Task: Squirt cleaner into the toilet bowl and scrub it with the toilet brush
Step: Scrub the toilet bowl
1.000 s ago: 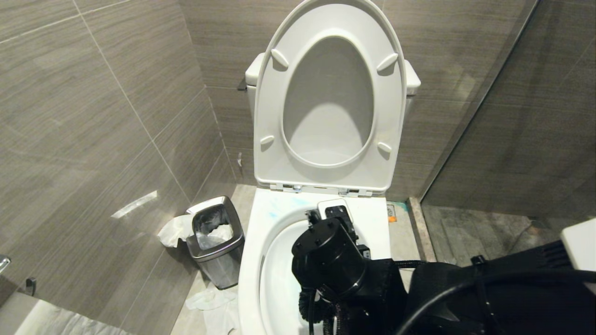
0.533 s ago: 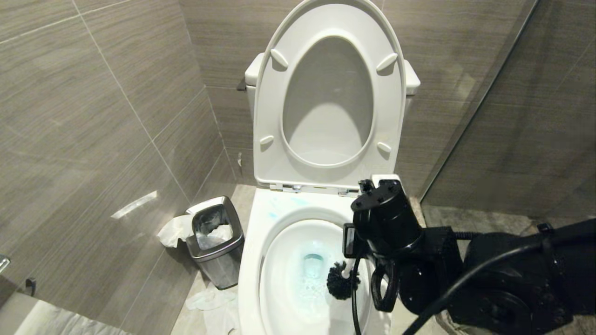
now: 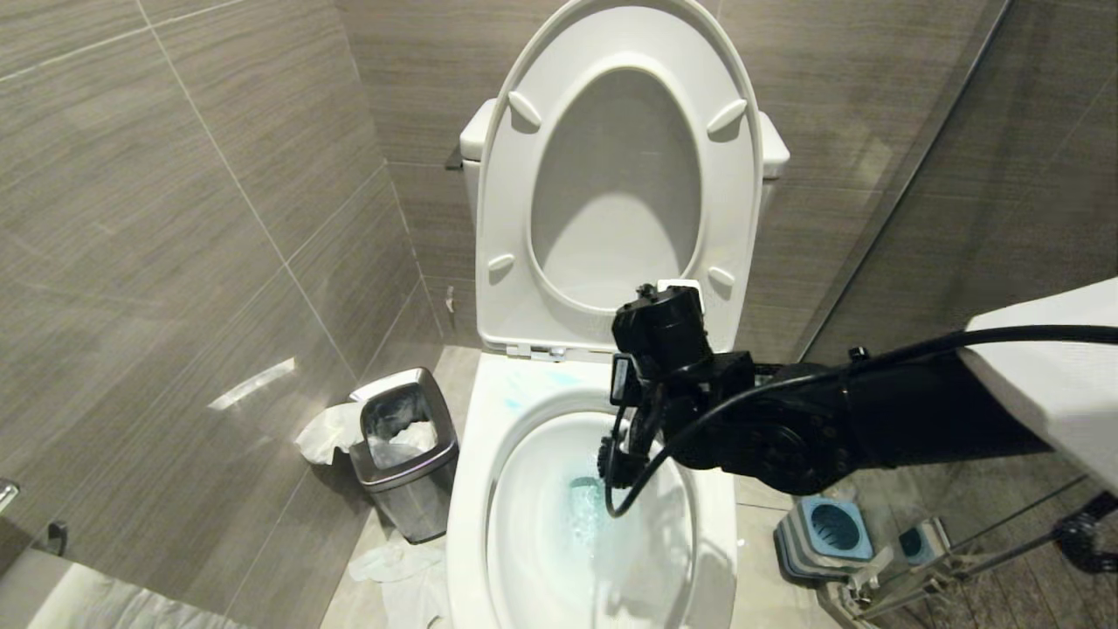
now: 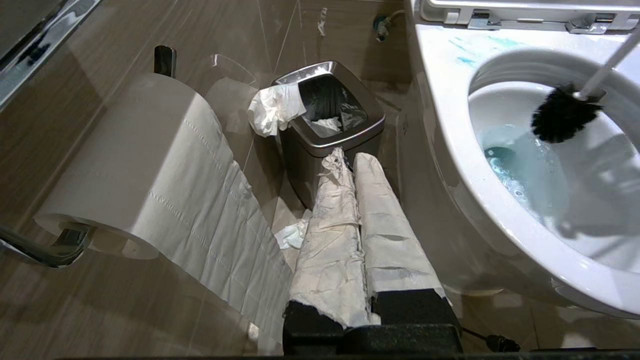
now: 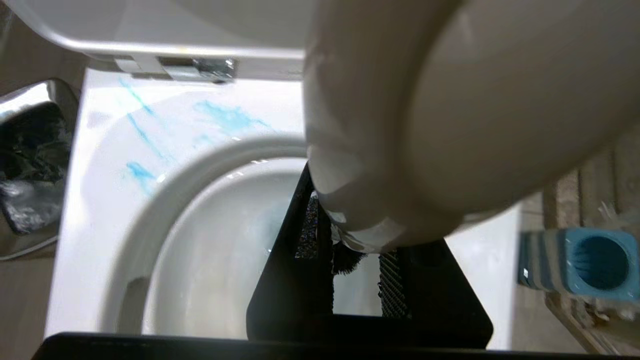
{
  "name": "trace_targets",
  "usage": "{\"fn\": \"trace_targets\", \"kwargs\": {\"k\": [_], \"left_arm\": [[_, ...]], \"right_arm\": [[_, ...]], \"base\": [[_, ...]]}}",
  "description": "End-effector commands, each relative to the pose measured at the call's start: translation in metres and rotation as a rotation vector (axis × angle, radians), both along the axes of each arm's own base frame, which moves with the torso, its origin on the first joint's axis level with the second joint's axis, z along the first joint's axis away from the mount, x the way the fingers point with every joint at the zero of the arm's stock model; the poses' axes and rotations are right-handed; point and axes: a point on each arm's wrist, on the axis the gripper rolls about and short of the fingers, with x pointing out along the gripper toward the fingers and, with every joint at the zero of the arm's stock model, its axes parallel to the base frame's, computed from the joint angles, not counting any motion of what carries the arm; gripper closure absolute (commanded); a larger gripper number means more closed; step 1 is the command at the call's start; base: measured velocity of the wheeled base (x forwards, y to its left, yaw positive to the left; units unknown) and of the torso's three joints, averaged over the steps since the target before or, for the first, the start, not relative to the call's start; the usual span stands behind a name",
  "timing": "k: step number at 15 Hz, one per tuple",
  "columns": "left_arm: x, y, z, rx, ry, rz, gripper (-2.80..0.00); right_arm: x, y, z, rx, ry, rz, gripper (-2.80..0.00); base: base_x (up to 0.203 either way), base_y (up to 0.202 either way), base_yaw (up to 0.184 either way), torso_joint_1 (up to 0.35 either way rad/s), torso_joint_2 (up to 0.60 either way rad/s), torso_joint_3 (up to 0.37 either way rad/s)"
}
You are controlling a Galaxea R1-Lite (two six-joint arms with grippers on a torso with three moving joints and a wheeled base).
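At the near edge of the left wrist view, the left gripper (image 4: 360, 165) hung low beside the toilet, its 2 paper-wrapped fingers (image 4: 335, 230) pressed together and holding nothing. A toilet paper roll (image 4: 135, 165) sat on its wall holder close by, a long sheet trailing down. Just past the fingertips stood a small steel waste bin (image 3: 403, 450) with crumpled tissue over its rim, and more tissue lay on the floor at its foot.

On the other side of the toilet, a blue-topped grey holder (image 3: 825, 535) rested on the floor.

The right gripper (image 5: 350, 250) reached in from the right over the toilet bowl (image 3: 467, 489), its fingers pinching the white handle of the toilet brush (image 4: 562, 117). The handle's rounded end filled much of the right wrist view. The black bristle head hung inside the bowl, above the water and near the back wall; I could not tell whether it touched the ceramic.

The cleaner (image 5: 227, 117) showed as turquoise streaks on the rear of the rim and as blue-tinted water in the bowl's bottom.

Farther back, the seat (image 3: 616, 188) and lid stood upright against the tank.
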Motion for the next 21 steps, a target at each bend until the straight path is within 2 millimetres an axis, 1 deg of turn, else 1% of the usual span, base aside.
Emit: {"fn": "trace_targets", "kwargs": {"k": [1, 3, 5, 7, 9, 10, 12, 13, 14, 16, 17, 18, 19, 20, 21], "left_arm": [[0.0, 0.0, 0.0, -0.001, 0.001, 0.0, 0.0], [0.0, 0.0, 0.0, -0.001, 0.001, 0.0, 0.0], [0.0, 0.0, 0.0, -0.001, 0.001, 0.0, 0.0], [0.0, 0.0, 0.0, -0.001, 0.001, 0.0, 0.0], [0.0, 0.0, 0.0, -0.001, 0.001, 0.0, 0.0], [0.0, 0.0, 0.0, -0.001, 0.001, 0.0, 0.0], [0.0, 0.0, 0.0, -0.001, 0.001, 0.0, 0.0], [0.0, 0.0, 0.0, -0.001, 0.001, 0.0, 0.0], [0.0, 0.0, 0.0, -0.001, 0.001, 0.0, 0.0], [0.0, 0.0, 0.0, -0.001, 0.001, 0.0, 0.0], [0.0, 0.0, 0.0, -0.001, 0.001, 0.0, 0.0], [0.0, 0.0, 0.0, -0.001, 0.001, 0.0, 0.0], [0.0, 0.0, 0.0, -0.001, 0.001, 0.0, 0.0], [0.0, 0.0, 0.0, -0.001, 0.001, 0.0, 0.0], [0.0, 0.0, 0.0, -0.001, 0.001, 0.0, 0.0]], "right_arm": [[0.02, 0.025, -0.02, -0.018, -0.003, 0.019, 0.0], [0.022, 0.043, -0.015, -0.028, -0.022, 0.057, 0.0], [0.011, 0.061, -0.015, -0.046, -0.008, 0.107, 0.0], [-0.008, 0.075, -0.017, -0.055, 0.001, 0.157, 0.0], [-0.031, 0.086, -0.016, -0.063, 0.009, 0.212, 0.0], [-0.043, 0.089, -0.013, -0.062, 0.01, 0.235, 0.0], [-0.07, 0.088, -0.014, -0.079, 0.037, 0.278, 0.0], [-0.084, 0.082, -0.013, -0.086, 0.051, 0.295, 0.0], [-0.098, 0.073, -0.007, -0.084, 0.059, 0.306, 0.0], [-0.119, 0.045, 0.004, -0.082, 0.069, 0.308, 0.0], [-0.127, 0.028, 0.008, -0.085, 0.076, 0.3, 0.0], [-0.132, 0.009, 0.01, -0.09, 0.085, 0.284, 0.0], [-0.133, -0.01, 0.008, -0.098, 0.1, 0.254, 0.0], [-0.128, -0.029, 0.007, -0.096, 0.112, 0.203, 0.0], [-0.121, -0.042, 0.006, -0.085, 0.118, 0.157, 0.0]], "base": [[0.0, 0.0, 0.0, 0.0, 0.0, 0.0], [0.0, 0.0, 0.0, 0.0, 0.0, 0.0], [0.0, 0.0, 0.0, 0.0, 0.0, 0.0], [0.0, 0.0, 0.0, 0.0, 0.0, 0.0], [0.0, 0.0, 0.0, 0.0, 0.0, 0.0], [0.0, 0.0, 0.0, 0.0, 0.0, 0.0], [0.0, 0.0, 0.0, 0.0, 0.0, 0.0], [0.0, 0.0, 0.0, 0.0, 0.0, 0.0], [0.0, 0.0, 0.0, 0.0, 0.0, 0.0], [0.0, 0.0, 0.0, 0.0, 0.0, 0.0], [0.0, 0.0, 0.0, 0.0, 0.0, 0.0], [0.0, 0.0, 0.0, 0.0, 0.0, 0.0], [0.0, 0.0, 0.0, 0.0, 0.0, 0.0], [0.0, 0.0, 0.0, 0.0, 0.0, 0.0], [0.0, 0.0, 0.0, 0.0, 0.0, 0.0]]}}
